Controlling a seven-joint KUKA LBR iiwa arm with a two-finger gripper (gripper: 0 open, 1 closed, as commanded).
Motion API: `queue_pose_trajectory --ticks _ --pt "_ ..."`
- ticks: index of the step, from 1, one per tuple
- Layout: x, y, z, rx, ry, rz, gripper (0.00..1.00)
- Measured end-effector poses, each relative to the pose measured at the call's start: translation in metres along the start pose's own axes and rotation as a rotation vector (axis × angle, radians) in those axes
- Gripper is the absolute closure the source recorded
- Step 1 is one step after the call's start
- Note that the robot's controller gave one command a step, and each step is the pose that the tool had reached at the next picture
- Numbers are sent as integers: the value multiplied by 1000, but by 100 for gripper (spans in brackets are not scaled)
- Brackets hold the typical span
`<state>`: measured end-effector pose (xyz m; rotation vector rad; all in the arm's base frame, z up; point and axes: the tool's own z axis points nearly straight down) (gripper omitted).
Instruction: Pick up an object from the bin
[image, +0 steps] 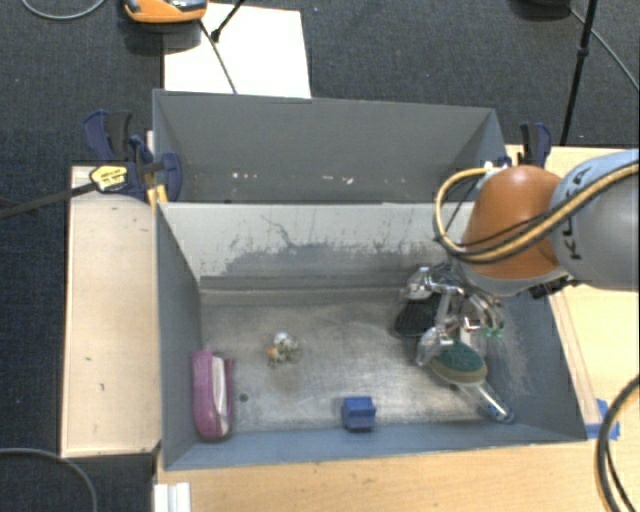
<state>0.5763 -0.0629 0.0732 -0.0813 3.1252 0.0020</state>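
The gripper (447, 338) is down inside the bin (300, 240), close to its right wall and about midway between the far wall and the near edge. Above it is the orange cover (510, 225) on the arm (605, 225), with cables (438, 212) looped round it. How far the gripper stands open I cannot tell, because its metal parts are bunched together under the wrist.

On the gripper's near side lies a dark green oval thing (460, 364) with a pale rim (a brush or scrubber, by the look of it). It lies flat on the bin's floor, right at the gripper's tip. Whether the two touch, or whether it is gripped at all, cannot be made out. A thin pale stem (492, 405) runs from it toward the near right corner.

Just to the gripper's left is a small black lump (410, 320) — loose thing or part of the robot, I cannot say.

The rest lies well apart. A blue block (357, 412) sits by the middle of the near edge. A small pale mottled thing (283, 348) lies on the floor left of centre. A long pink-purple thing (212, 395) lies along the left wall toward the near left corner.
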Motion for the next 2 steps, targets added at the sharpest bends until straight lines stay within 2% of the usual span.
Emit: queue_pose_trajectory --ticks 1,2 --pt "-1 3 -2 -1 -1 -1 100" --pt "-6 -32 -197 2 6 -353 100"
